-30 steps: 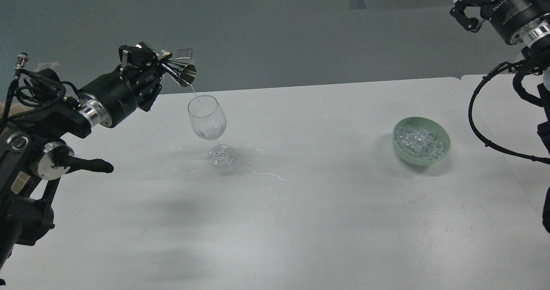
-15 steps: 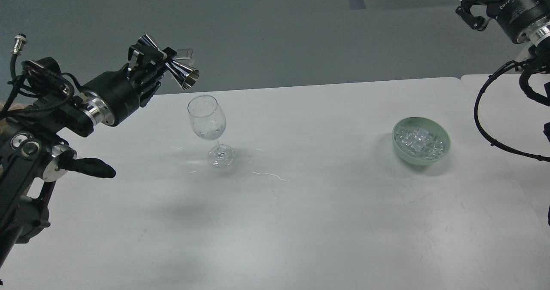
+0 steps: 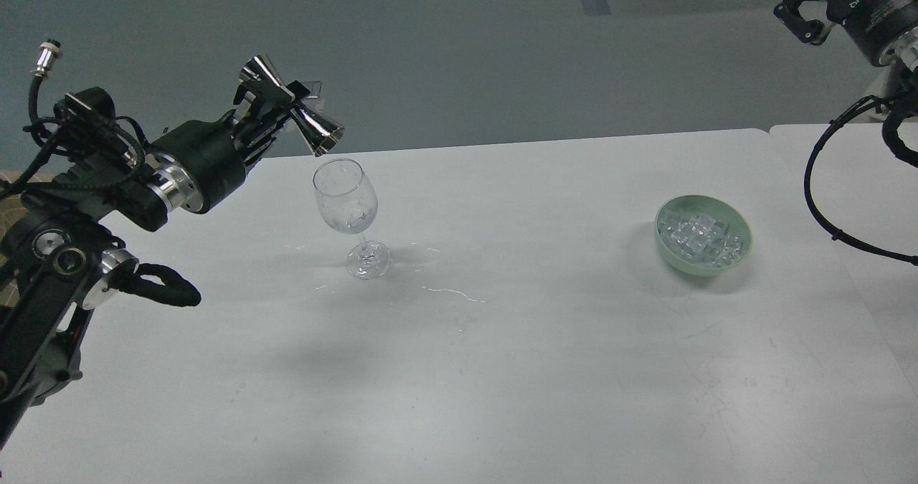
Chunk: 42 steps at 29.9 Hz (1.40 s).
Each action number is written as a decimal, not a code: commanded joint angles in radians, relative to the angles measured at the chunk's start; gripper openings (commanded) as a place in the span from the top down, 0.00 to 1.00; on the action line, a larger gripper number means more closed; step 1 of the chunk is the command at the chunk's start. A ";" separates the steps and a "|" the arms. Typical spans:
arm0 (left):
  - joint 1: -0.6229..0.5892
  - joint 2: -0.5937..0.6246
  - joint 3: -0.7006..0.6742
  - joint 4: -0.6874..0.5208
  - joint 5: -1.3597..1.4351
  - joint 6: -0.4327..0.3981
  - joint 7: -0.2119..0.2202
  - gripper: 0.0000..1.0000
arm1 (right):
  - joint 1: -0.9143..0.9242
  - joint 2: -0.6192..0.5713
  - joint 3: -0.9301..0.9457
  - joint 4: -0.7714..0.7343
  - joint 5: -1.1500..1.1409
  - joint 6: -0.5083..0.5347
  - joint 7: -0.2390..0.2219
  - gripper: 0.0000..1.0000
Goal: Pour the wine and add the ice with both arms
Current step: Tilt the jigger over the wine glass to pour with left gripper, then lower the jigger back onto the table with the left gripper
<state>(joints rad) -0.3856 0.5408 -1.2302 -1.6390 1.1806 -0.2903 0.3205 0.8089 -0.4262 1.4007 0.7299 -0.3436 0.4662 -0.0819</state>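
Observation:
A clear wine glass (image 3: 346, 201) stands upright on the white table (image 3: 502, 369) with a little clear liquid in its bowl. My left gripper (image 3: 276, 107) is shut on the waist of a silver double-cone jigger (image 3: 300, 117), held tilted just above and left of the glass rim, mouth facing the glass. No stream runs from it. The ice (image 3: 699, 234), small clear cubes, fills a pale green bowl (image 3: 687, 267) at the right of the table. My right gripper (image 3: 797, 9) hangs high at the top right, far above the bowl, claws apart and empty.
Thin wet streaks (image 3: 452, 294) lie on the table right of the glass foot. A second table section (image 3: 825, 176) adjoins at the right. My right arm's black cable (image 3: 814, 204) loops over that edge. Grey floor lies beyond the table's far edge.
The stream from the jigger into the glass has stopped. My left gripper has moved up and right with the jigger. My right gripper has drawn up and to the right.

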 commanded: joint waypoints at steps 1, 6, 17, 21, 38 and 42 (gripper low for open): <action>0.002 -0.010 -0.014 -0.001 -0.013 0.005 0.006 1.00 | -0.002 -0.011 0.000 -0.001 0.000 0.000 0.001 0.00; 0.002 -0.025 -0.034 0.004 -0.158 0.039 0.026 1.00 | -0.013 -0.023 0.000 -0.001 0.000 0.000 -0.001 0.00; 0.069 -0.025 -0.221 0.021 -0.676 0.076 0.063 1.00 | -0.040 -0.040 0.041 -0.003 0.008 0.002 -0.001 0.00; 0.128 -0.036 -0.308 0.041 -0.806 0.069 0.065 1.00 | -0.053 -0.034 0.046 0.000 0.009 0.000 -0.001 0.00; 0.165 -0.159 -0.413 0.396 -1.231 0.076 0.058 1.00 | -0.106 -0.089 0.046 0.054 0.008 -0.011 -0.012 0.00; 0.168 -0.189 -0.414 0.432 -1.285 0.071 0.054 1.00 | -0.135 -0.091 0.041 0.086 0.006 -0.021 -0.013 0.00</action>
<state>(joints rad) -0.2191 0.3708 -1.6438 -1.2395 -0.0774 -0.2148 0.3788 0.6936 -0.5158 1.4448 0.7866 -0.3358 0.4527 -0.0935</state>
